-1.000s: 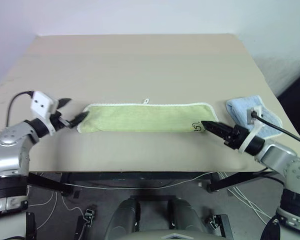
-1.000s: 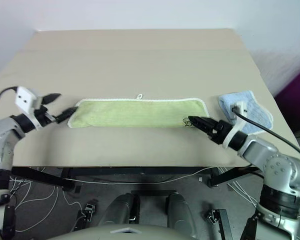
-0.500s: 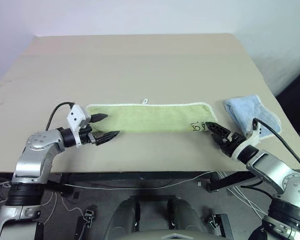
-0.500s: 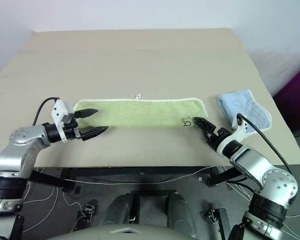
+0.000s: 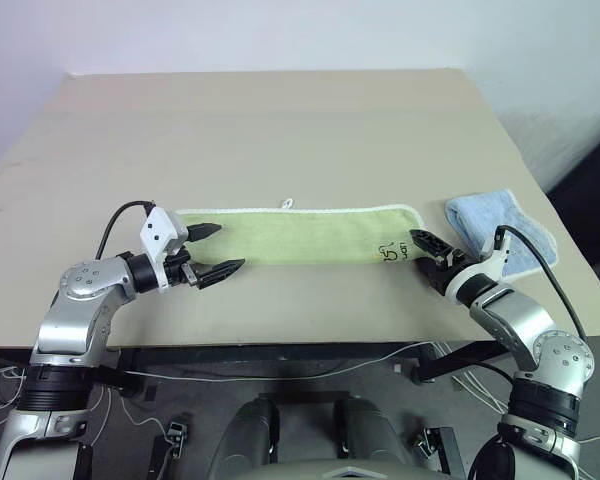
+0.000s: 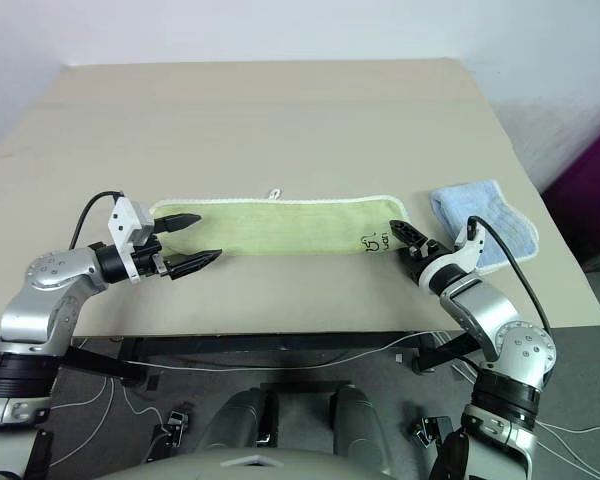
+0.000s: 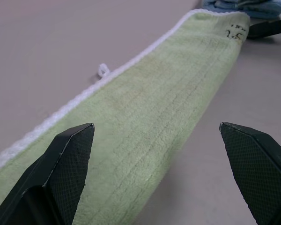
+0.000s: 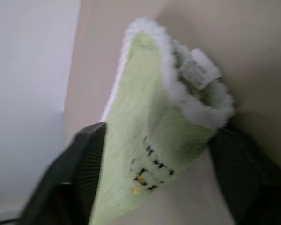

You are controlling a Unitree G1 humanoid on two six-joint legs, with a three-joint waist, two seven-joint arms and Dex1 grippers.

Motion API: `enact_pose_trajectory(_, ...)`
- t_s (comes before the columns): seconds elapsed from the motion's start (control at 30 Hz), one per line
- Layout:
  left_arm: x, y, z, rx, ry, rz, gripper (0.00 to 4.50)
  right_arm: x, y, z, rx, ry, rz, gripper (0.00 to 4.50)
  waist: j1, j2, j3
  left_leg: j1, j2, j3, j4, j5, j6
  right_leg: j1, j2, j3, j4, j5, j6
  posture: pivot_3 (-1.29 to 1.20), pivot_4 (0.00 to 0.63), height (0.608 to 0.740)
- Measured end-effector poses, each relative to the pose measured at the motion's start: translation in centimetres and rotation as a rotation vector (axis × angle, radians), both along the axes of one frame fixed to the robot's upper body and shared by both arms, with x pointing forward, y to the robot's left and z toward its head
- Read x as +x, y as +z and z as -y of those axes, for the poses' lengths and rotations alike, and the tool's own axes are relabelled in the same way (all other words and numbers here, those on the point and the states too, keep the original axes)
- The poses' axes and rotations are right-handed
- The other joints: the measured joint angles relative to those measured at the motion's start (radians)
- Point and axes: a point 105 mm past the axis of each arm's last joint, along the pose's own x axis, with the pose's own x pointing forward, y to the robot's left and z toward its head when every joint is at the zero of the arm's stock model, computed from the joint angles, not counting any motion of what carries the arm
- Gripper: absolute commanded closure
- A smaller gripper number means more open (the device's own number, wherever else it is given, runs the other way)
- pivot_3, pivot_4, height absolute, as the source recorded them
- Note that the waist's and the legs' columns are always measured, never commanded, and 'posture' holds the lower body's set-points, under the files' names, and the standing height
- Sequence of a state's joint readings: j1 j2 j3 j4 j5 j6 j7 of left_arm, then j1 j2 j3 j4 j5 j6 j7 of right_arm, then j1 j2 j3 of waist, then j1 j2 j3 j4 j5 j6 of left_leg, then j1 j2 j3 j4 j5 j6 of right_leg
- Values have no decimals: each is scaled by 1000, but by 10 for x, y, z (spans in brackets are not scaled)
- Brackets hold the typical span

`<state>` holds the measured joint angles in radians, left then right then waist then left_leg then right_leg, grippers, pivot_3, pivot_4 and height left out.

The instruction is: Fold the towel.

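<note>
Left gripper (image 5: pixel 212 251) wide open, pointing inward; right gripper (image 5: pixel 427 249) half-closed, arm low.

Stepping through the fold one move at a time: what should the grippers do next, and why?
Probably close only the right one. The left gripper stands open astride the towel's left end, and the right gripper has the other end between its fingers, not yet clamped; that end needs a grip before lifting.

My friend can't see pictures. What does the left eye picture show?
A long light-green terry towel with white corded edging lies flat across a beige table. The left gripper is open at one end, the right gripper straddles the other end, and a folded pale-blue cloth lies nearby.
</note>
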<state>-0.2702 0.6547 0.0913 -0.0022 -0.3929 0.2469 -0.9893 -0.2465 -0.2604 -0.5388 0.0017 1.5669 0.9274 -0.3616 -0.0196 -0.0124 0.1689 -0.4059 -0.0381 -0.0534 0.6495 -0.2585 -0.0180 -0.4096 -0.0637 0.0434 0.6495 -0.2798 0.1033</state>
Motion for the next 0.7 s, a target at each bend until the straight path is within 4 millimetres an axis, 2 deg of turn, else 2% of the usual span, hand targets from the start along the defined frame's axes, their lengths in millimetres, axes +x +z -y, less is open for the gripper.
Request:
enact_pose_trajectory(0.1,0,0,0,2,4,6,0,1,-4,3,-5,-24,-20,3022,1,0,0,0,0,0,0,0,0,0,0,0,0,0,0,0,150,740)
enact_pose_trajectory(0.23,1,1,-1,8,10,19,0,2,3,2,-9,-23,-2,4373,2,-1,0,0,0,0,0,0,0,0,0,0,0,0,0,0,150,740)
enact_pose_trajectory(0.4,3,-1,-1,-1,16,20,0,4,9,3,-29,-31,10,4441,2,0,0,0,0,0,0,0,0,0,0,0,0,0,0,0,150,740)
enact_pose_trajectory(0.7,6,-4,-4,-3,29,25,0,8,58,47,-261,-65,137,4441,6,1,0,-1,-1,0,0,0,0,0,-1,0,-1,0,0,0,150,740)
